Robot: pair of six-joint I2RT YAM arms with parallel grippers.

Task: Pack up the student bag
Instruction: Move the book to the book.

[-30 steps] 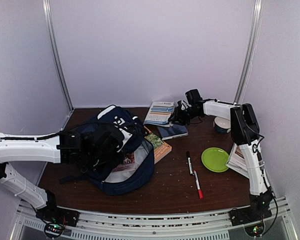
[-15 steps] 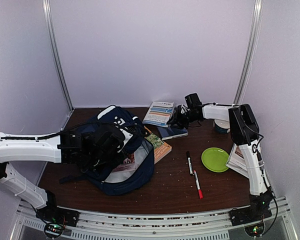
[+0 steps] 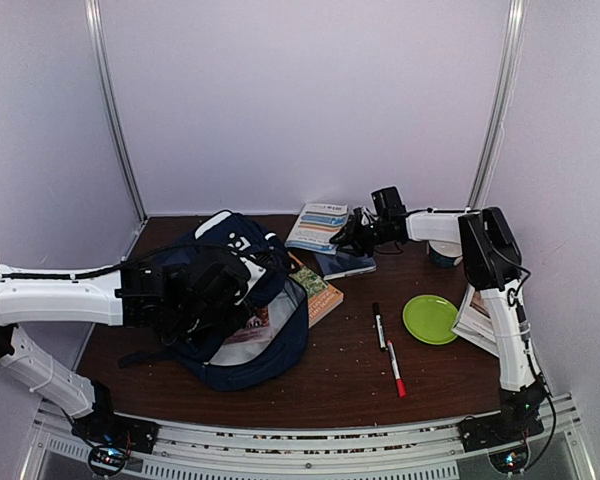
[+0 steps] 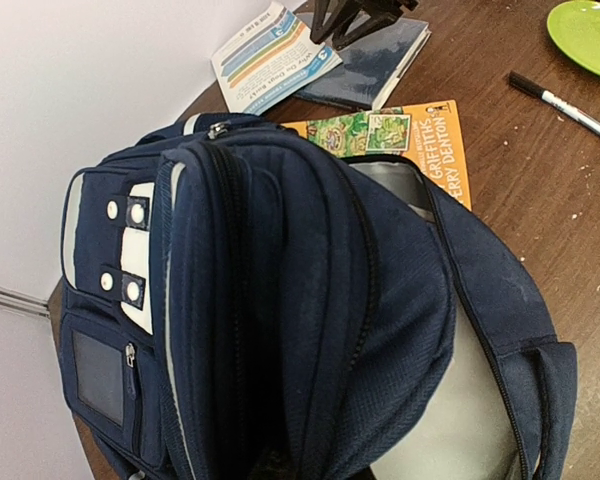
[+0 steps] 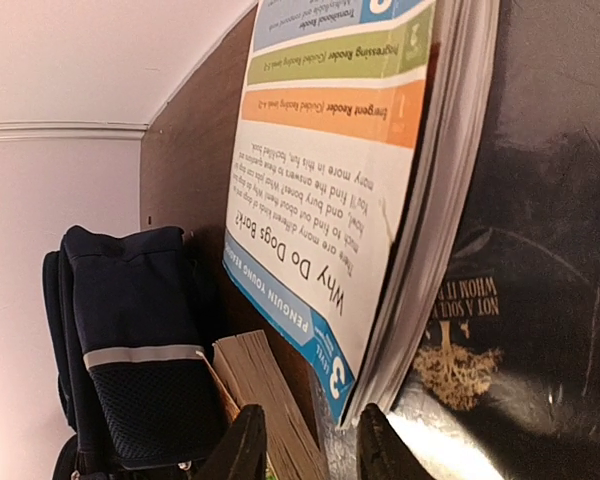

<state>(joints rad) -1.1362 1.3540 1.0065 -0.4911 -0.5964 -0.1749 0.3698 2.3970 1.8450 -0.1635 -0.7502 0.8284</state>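
The student bag (image 3: 242, 335) lies open at the left of the table, its grey lining showing. It fills the left wrist view (image 4: 280, 300). My left gripper (image 3: 195, 295) is shut on the bag's upper flap and holds it up; its fingers are hidden by fabric in the left wrist view. My right gripper (image 3: 345, 240) is open and low at the near corner of a white-and-blue book (image 3: 318, 225), which overlaps a dark book (image 3: 348, 265). In the right wrist view the gripper (image 5: 310, 450) straddles the corner of the white-and-blue book (image 5: 330, 200), beside the dark book (image 5: 520, 300).
An orange book (image 3: 315, 290) lies half under the bag's opening. Two markers (image 3: 378, 325) (image 3: 395, 368) and a green plate (image 3: 430, 318) lie at centre right. A white round object (image 3: 442, 250) and a booklet (image 3: 475, 320) sit by the right arm.
My right gripper has moved left and down onto the corner of the two books. The left arm and the bag have not moved.
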